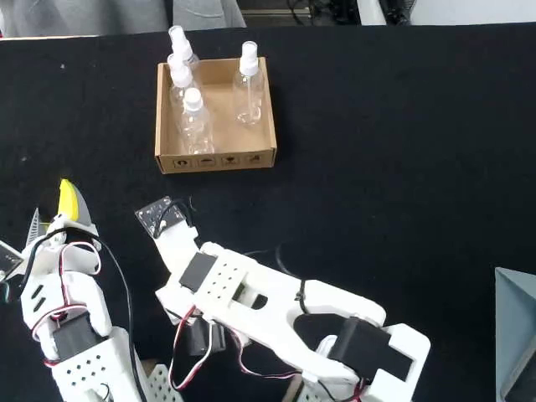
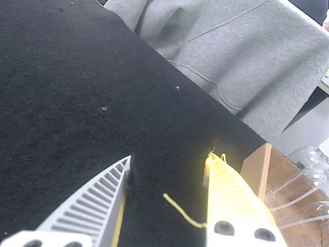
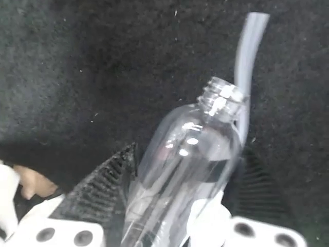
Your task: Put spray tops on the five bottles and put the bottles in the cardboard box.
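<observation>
A clear bottle [image 3: 190, 159] with a bare threaded neck and no spray top lies between the black fingers of my right gripper [image 3: 188, 152], which is closing on it just above the black cloth. A pale tube [image 3: 245, 62] runs beside its neck. In the high view the right arm [image 1: 251, 301] lies low across the near middle of the table. The cardboard box [image 1: 164, 109] stands at the back left and holds several clear bottles with white spray tops [image 1: 249, 79]. My left gripper [image 2: 169, 158] hangs open over bare cloth at the near left [image 1: 50, 199], short of the box corner [image 2: 257, 170].
The table is covered in black cloth [image 1: 394, 151], with wide free room on the right and in the middle. A grey object [image 1: 515, 335] stands at the near right edge. A person in grey clothing [image 2: 231, 51] sits behind the far edge.
</observation>
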